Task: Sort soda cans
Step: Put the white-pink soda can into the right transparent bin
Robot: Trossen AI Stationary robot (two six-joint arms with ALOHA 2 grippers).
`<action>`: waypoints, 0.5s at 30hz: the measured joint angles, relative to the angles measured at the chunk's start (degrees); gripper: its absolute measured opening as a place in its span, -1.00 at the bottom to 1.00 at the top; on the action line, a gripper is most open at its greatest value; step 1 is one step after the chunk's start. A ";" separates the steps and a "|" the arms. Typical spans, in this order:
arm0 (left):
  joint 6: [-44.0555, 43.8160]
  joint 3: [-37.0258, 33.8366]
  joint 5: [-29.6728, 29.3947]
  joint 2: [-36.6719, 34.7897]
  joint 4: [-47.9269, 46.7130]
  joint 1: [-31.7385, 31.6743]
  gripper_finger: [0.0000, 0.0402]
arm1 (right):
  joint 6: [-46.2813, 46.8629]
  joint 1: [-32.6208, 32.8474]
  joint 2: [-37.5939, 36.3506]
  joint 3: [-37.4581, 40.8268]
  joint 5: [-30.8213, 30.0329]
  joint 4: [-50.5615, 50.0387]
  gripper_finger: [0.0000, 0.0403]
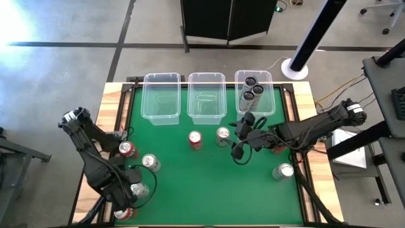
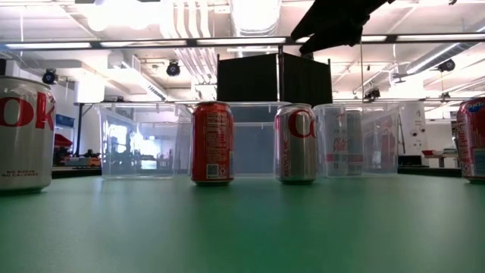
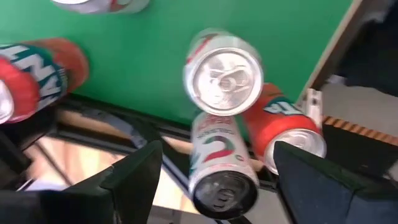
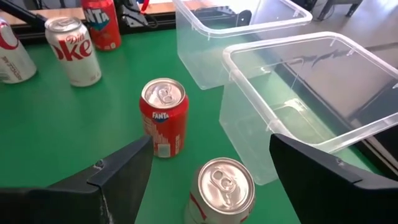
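Soda cans stand on the green table (image 1: 209, 190): a red can (image 1: 195, 139) and a silver can (image 1: 223, 135) at mid-table, more red and silver ones at the left and right. Several dark cans (image 1: 251, 94) stand in the right clear bin (image 1: 269, 104). My right gripper (image 1: 238, 137) is open, hovering just right of the silver can (image 4: 227, 186), its fingers on either side of it without touching; the red can (image 4: 163, 115) stands beyond. My left gripper (image 1: 130, 193) is open at the near left corner over a silver can (image 3: 222, 71) and a red can (image 3: 283, 124).
Two more clear bins, the left (image 1: 161, 96) and the middle (image 1: 206, 96), stand in a row along the far edge. Cans (image 1: 127, 149) (image 1: 150, 163) crowd the left side near my left arm. A silver can (image 1: 283, 171) stands at the near right. Open green surface lies in the near middle.
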State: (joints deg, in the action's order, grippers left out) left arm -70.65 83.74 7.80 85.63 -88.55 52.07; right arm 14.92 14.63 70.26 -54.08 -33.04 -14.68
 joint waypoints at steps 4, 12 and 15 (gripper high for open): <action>-0.80 0.00 2.33 0.33 -0.59 0.12 0.62 | -2.00 0.00 0.22 0.00 0.00 -0.25 0.63; 0.70 -0.09 6.78 0.31 -0.49 3.25 0.69 | -3.09 0.00 0.22 0.01 0.03 -0.47 0.76; 1.52 -0.13 8.61 0.31 -0.49 4.60 0.69 | -3.09 0.00 0.22 0.29 0.02 -0.76 0.78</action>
State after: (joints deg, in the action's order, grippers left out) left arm -69.12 83.61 16.41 85.93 -89.03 56.67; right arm 11.84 14.63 70.48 -53.79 -33.01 -15.44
